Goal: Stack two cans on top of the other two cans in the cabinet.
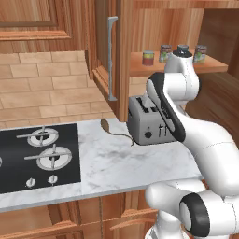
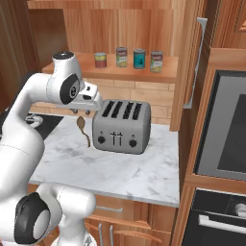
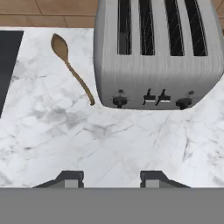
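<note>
The gripper (image 3: 111, 179) hangs above the marble counter (image 3: 109, 140). Its two dark fingertips (image 3: 70, 178) stand spread apart with nothing between them. In the hand view, a four-slot metal toaster (image 3: 157, 57) stands on the counter beyond them. A wooden spoon (image 3: 70, 65) lies to the left of the toaster, its handle end close to the toaster's near corner. A black hob (image 3: 6, 65) edges the far left.

In the left base view, the cabinet (image 1: 126, 46) hangs above the toaster with its door swung open and its grey bar handle (image 1: 112, 58) upright. On its plank shelf (image 1: 140, 69) a dark red can (image 1: 148, 58) stands furthest left. Just right of it is the left pale-labelled can (image 1: 165, 53). The right pale-labelled can (image 1: 200, 54) stands beyond the arm's upper joint.

In the right base view, all four tins stand upright in one row on the shelf, each apart from the next and none stacked. A teal can (image 2: 139, 58) stands between the two pale-labelled ones. The arm bends down in front of the shelf, and the hand is level with the toaster's top, by its upper left corner. A built-in oven (image 2: 230, 129) fills the right side.
</note>
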Motion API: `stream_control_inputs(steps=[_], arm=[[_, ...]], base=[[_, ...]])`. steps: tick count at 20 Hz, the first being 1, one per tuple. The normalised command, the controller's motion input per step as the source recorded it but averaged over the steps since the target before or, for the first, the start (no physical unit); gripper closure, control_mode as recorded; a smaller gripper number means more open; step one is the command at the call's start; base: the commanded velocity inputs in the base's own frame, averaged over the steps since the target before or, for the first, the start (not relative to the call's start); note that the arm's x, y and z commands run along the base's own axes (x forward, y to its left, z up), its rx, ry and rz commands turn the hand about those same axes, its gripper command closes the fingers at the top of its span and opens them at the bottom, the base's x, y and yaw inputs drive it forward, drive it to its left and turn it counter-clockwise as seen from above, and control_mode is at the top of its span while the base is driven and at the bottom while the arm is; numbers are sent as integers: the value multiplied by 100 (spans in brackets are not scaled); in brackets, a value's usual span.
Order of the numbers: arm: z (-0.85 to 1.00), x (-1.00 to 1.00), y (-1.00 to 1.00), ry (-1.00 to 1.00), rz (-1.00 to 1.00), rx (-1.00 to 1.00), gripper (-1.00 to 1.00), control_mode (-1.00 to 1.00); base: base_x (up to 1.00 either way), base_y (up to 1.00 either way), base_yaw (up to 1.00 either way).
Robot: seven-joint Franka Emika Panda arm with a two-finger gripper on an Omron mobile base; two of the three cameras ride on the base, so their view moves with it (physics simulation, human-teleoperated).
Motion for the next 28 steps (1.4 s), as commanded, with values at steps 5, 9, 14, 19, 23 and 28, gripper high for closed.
stream_control_inputs(steps=[5, 9, 14, 19, 23, 28], arm=[[0, -15, 0, -7, 0, 0, -100, -100], [3, -31, -1, -35, 0, 0, -100, -100], [22, -25, -8, -44, -8, 0, -100, -100], [35, -11, -21, -28, -17, 0, -100, -100], [36, -13, -24, -28, -21, 0, -100, -100], [29, -5, -39, -16, -19, 0, -100, -100]], base=[[0, 0, 0], [0, 0, 0], [0, 0, 0], [0, 0, 0], [0, 0, 0], [0, 0, 0]])
